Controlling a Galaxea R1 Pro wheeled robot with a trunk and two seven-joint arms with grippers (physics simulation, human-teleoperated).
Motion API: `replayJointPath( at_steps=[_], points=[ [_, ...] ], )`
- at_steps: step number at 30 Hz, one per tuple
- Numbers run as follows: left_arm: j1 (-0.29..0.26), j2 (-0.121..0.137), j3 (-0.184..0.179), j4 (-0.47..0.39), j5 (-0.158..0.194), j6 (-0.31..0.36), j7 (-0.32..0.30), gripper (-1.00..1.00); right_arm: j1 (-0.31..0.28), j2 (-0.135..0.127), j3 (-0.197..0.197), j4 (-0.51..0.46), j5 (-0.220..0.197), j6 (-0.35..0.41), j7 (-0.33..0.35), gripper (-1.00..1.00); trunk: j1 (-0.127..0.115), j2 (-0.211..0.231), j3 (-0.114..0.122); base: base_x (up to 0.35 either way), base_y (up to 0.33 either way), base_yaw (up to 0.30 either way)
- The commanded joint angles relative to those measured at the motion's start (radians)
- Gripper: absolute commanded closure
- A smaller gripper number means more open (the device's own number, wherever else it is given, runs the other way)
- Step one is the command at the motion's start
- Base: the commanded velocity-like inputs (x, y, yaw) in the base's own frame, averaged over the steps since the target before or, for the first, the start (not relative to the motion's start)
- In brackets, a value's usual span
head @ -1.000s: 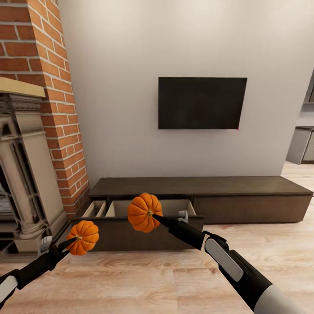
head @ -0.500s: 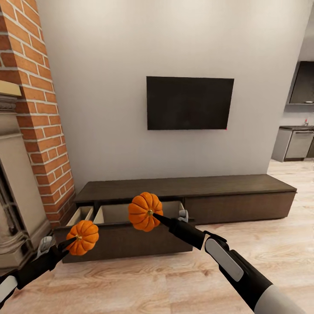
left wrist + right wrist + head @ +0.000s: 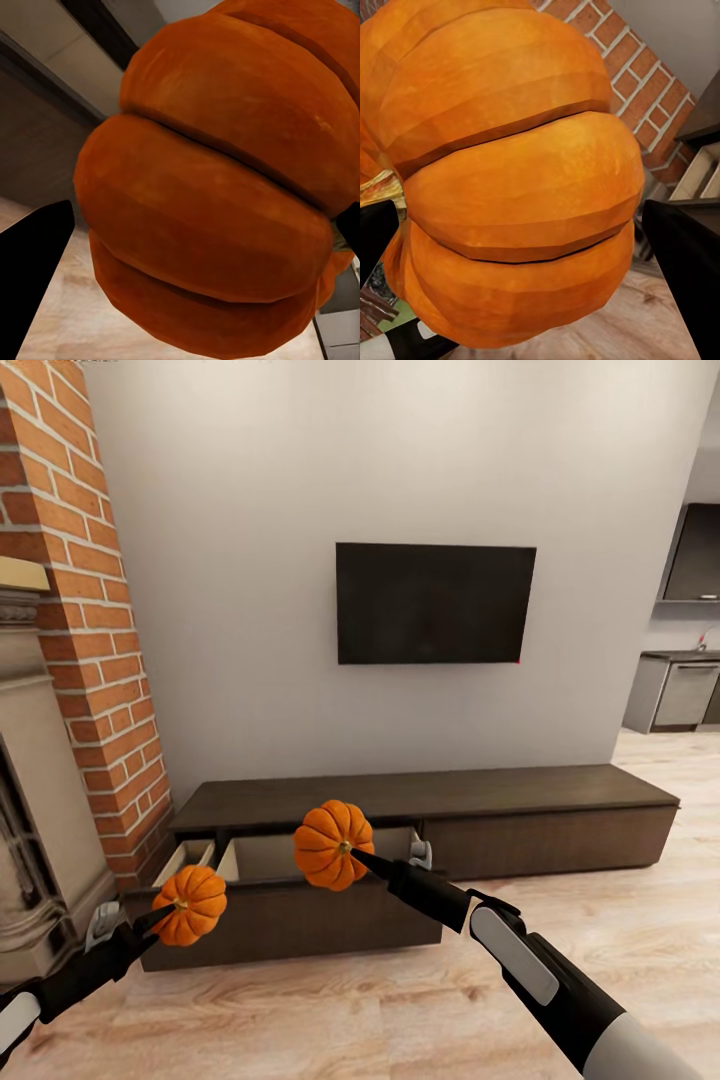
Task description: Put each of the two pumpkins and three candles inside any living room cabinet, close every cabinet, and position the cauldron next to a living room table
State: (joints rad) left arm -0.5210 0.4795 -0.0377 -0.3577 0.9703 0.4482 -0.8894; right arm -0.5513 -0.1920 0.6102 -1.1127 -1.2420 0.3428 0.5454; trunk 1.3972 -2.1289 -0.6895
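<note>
No legible text, labels, brand marks, numbers or signs are present in any view. The flat black rectangular wall-mounted screen [image 3: 435, 603] has a blank face with no logo or caption. The long low dark-brown wooden cabinet [image 3: 540, 820] carries no markings on its slab top or fronts. The red brick column [image 3: 85, 610] bears no plaque or lettering. The bright-orange ribbed round pumpkins [image 3: 333, 844] [image 3: 191, 903] have plain, unprinted skins.

Left gripper [image 3: 168, 910] at seven o'clock, right gripper [image 3: 352, 852] near centre, both arms outstretched, each clamping a pumpkin [image 3: 190, 903].
</note>
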Motion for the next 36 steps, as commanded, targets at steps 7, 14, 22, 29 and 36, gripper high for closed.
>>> replayJointPath(
  at_steps=[7, 14, 22, 29, 36],
  points=[
    [-0.001, 0.001, -0.004, 0.0, 0.007, 0.006, 0.004, 1.0, -0.001, -0.001, 0.001, 0.001, -0.01, 0.007, 0.0, 1.0, -0.027, 0.049, 0.021, 0.0, 0.0, 0.0],
    [-0.001, 0.001, -0.004, 0.0, 0.007, 0.006, 0.004, 1.0, -0.001, -0.002, 0.001, -0.001, -0.011, 0.007, 0.001, 1.0, -0.054, 0.098, 0.043, 0.0, 0.0, 0.0],
    [-0.001, 0.001, -0.004, 0.0, 0.007, 0.006, 0.004, 1.0, -0.001, -0.001, 0.002, 0.0, -0.011, 0.005, 0.001, 1.0, -0.085, 0.154, 0.068, 0.0, 0.0, 0.0],
    [-0.001, 0.0, -0.004, -0.001, 0.007, 0.008, 0.002, 1.0, -0.001, 0.001, 0.001, 0.0, -0.011, 0.014, -0.085, 1.0, -0.111, 0.203, 0.09, 0.0, 0.0, 0.0],
    [-0.002, -0.085, -0.014, -0.121, 0.005, 0.023, 0.104, 1.0, -0.001, 0.003, -0.004, -0.003, -0.012, 0.02, -0.394, 1.0, -0.138, 0.252, 0.112, 0.0, 0.0, 0.0]
  ],
)
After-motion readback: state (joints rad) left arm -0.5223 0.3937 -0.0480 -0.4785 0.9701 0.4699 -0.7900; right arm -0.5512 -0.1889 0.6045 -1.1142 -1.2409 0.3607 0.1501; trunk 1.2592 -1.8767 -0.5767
